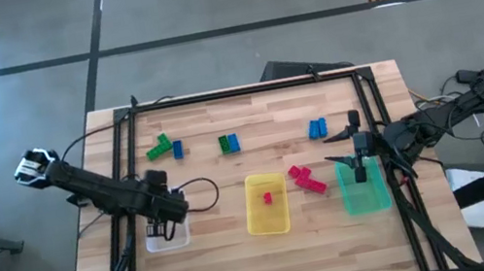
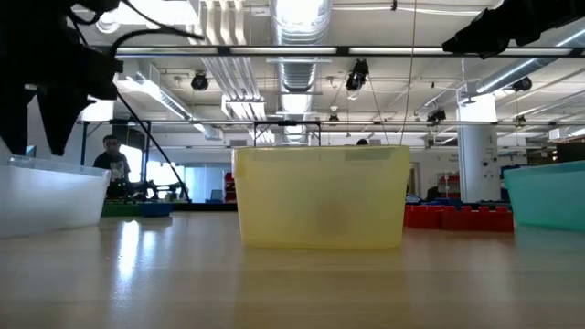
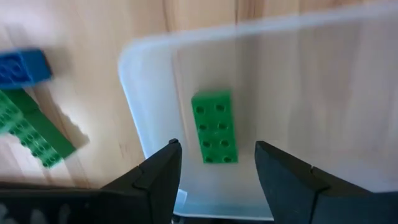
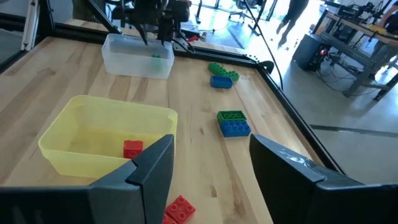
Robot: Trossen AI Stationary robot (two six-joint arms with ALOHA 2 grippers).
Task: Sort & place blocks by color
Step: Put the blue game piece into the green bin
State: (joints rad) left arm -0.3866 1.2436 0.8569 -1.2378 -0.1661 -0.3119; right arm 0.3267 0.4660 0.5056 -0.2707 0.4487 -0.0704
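Left hand point(image 3: 214, 165) hangs over clear tray point(image 1: 166, 235) at table's near left, fingers spread, gripping nothing; green block point(image 3: 214, 127) lies flat inside it. Right hand point(image 1: 359, 167) waits over teal tray point(image 1: 366, 195), fingers apart, empty. Red block point(image 1: 267, 198) sits in yellow tray point(image 1: 269, 222); other blocks are scattered across the table point(image 1: 244, 263).

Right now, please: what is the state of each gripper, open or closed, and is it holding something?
Left gripper: open, holding nothing, above the green block in the clear tray.
Right gripper: open, holding nothing.
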